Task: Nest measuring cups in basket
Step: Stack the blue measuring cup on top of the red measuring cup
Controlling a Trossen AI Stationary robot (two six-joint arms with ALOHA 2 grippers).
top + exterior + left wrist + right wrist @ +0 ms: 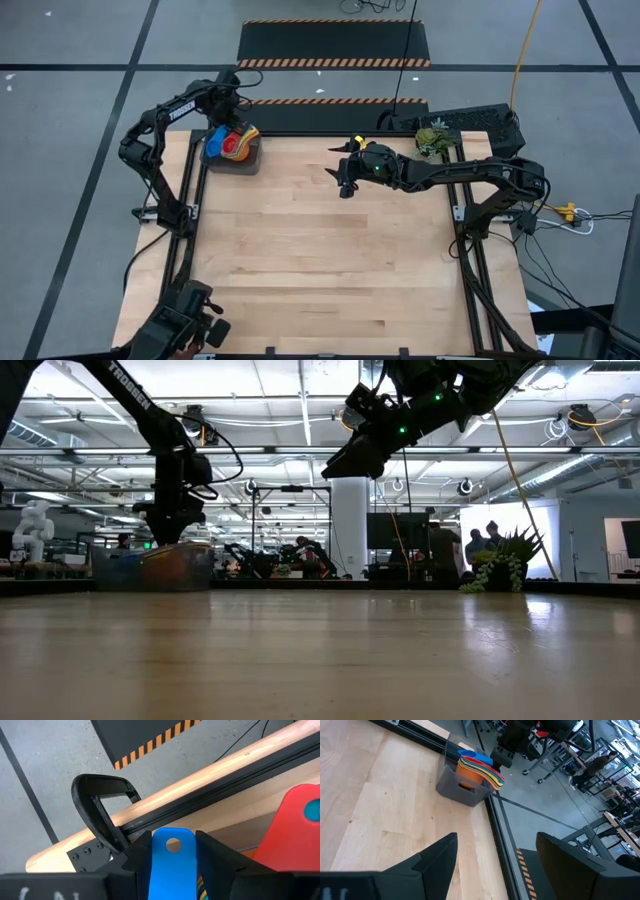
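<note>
At the far left corner of the bench, the left gripper (228,112) hangs right over the basket (245,160), and in its wrist view the two dark fingers (217,857) sit narrow on either side of a blue cup handle (171,865) with a small round hole near its tip; the handle fills the gap between them, so the gripper looks closed on that light blue measuring cup. Just beside it, a broad red cup (295,832) shows at the edge of the same view. From above, the stack of measuring cups (229,144) sits inside the dark grey basket, blue on the left, then red, orange and yellow, the handles fanned toward the bench's back rail. The right wrist view shows the same pile (476,767) from across the bench: orange body in the bin, blue on top, flat handles sticking out over the rim toward the black frame rail (415,735).

Out toward the middle of the bench, well apart from the basket, the right gripper (343,178) is held up in the air, its fingers (437,857) spread wide with nothing between them. A green plant sprig (434,138) sits at the far right corner of the bench.
</note>
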